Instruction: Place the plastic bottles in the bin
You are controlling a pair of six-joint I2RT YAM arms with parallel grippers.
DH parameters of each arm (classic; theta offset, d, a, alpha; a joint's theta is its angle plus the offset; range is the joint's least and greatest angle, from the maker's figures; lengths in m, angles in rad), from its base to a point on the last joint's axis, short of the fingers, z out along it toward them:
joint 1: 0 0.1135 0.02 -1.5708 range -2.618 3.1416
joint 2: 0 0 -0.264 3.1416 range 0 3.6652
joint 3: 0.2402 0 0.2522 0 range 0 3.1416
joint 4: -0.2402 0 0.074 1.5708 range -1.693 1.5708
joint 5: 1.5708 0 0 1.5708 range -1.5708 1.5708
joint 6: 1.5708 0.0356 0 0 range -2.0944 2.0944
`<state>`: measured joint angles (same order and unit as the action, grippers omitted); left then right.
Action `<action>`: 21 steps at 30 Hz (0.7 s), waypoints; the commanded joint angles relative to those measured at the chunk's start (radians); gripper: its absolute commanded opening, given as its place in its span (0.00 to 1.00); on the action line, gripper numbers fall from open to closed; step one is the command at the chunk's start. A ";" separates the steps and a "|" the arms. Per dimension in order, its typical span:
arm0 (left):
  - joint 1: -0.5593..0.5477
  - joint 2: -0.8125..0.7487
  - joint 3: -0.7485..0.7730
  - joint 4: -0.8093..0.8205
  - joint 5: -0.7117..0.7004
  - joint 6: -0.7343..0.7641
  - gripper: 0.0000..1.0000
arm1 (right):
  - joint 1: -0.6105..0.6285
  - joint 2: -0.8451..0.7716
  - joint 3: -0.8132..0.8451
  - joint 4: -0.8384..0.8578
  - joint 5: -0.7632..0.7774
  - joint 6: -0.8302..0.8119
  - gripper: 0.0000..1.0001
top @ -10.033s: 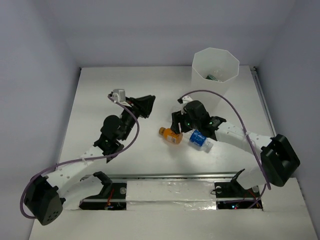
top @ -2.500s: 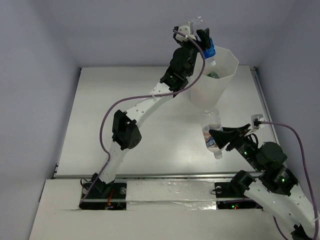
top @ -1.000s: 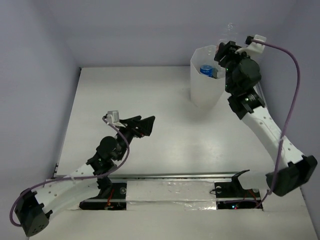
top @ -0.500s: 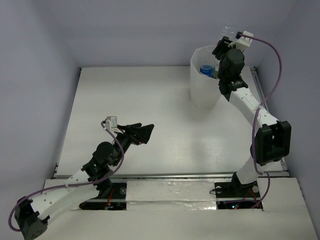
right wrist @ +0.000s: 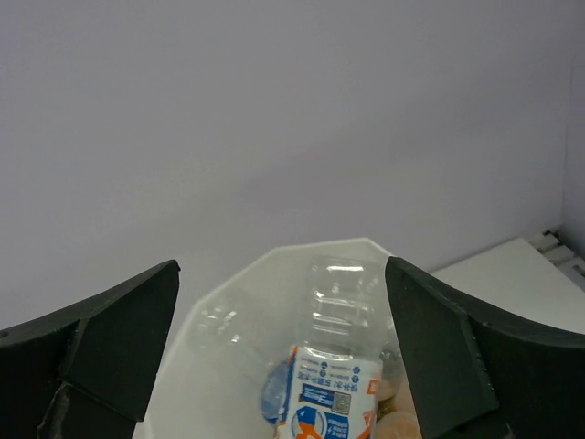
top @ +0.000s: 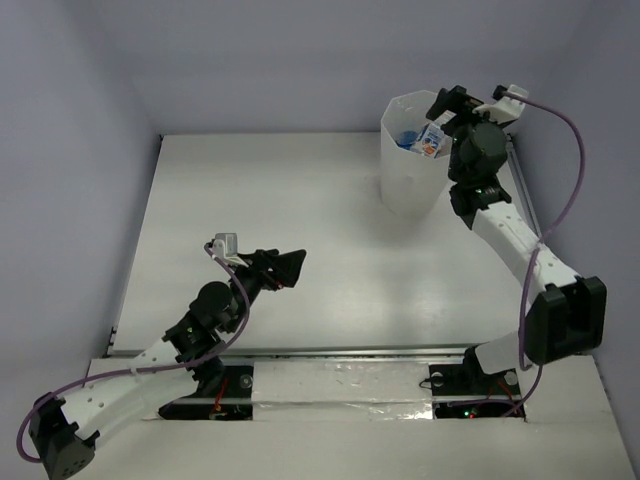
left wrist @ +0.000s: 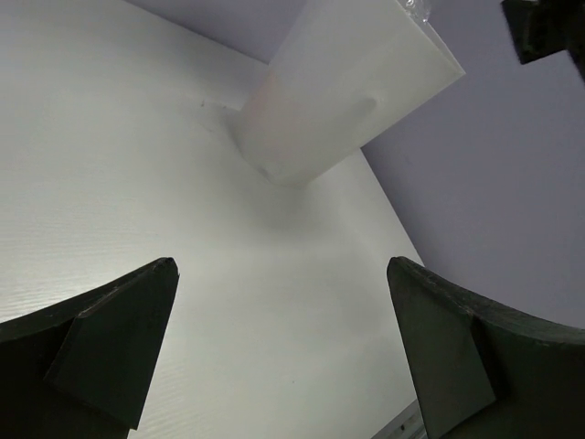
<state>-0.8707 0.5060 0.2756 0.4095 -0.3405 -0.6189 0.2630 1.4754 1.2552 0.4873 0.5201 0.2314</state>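
Observation:
The bin, tall and translucent white, stands at the back right of the table. Inside its mouth lie plastic bottles: a clear one with a blue, white and orange label uppermost, and a blue-labelled one beside it. My right gripper hovers over the bin's rim, open, its fingers wide of the clear bottle. My left gripper hangs open and holds nothing, low over the near left of the table. In the left wrist view the bin leans across the top, beyond the left gripper.
White table enclosed by pale violet walls at the left, back and right. A metal rail runs along the near edge by the arm bases. The right arm's purple cable loops beside the bin.
The right gripper has opened over the bin and the clear labelled bottle has dropped from it into the bin's mouth. The left arm has hardly moved.

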 commanded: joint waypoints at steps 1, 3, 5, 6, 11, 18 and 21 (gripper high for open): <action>-0.005 -0.014 0.057 -0.004 -0.023 0.010 0.99 | 0.005 -0.153 -0.014 0.093 -0.006 0.028 1.00; -0.005 -0.004 0.073 -0.017 -0.028 0.013 0.99 | 0.005 -0.205 -0.022 0.053 -0.041 0.066 1.00; -0.005 0.002 0.096 -0.031 -0.038 0.027 0.99 | 0.005 -0.297 -0.036 0.018 -0.086 0.103 1.00; -0.005 0.003 0.100 -0.037 -0.041 0.028 0.99 | 0.005 -0.329 -0.045 -0.025 -0.106 0.156 1.00; -0.005 -0.006 0.157 -0.089 -0.071 0.059 0.99 | 0.005 -0.556 -0.239 -0.052 -0.316 0.267 1.00; -0.005 -0.084 0.200 -0.175 -0.146 0.088 0.99 | 0.005 -0.904 -0.507 -0.165 -0.554 0.319 1.00; -0.005 -0.133 0.194 -0.199 -0.161 0.085 0.99 | 0.005 -1.061 -0.563 -0.261 -0.542 0.304 1.00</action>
<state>-0.8707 0.4179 0.4286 0.2314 -0.4599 -0.5560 0.2630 0.5102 0.7238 0.3332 0.0425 0.5213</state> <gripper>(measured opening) 0.990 0.994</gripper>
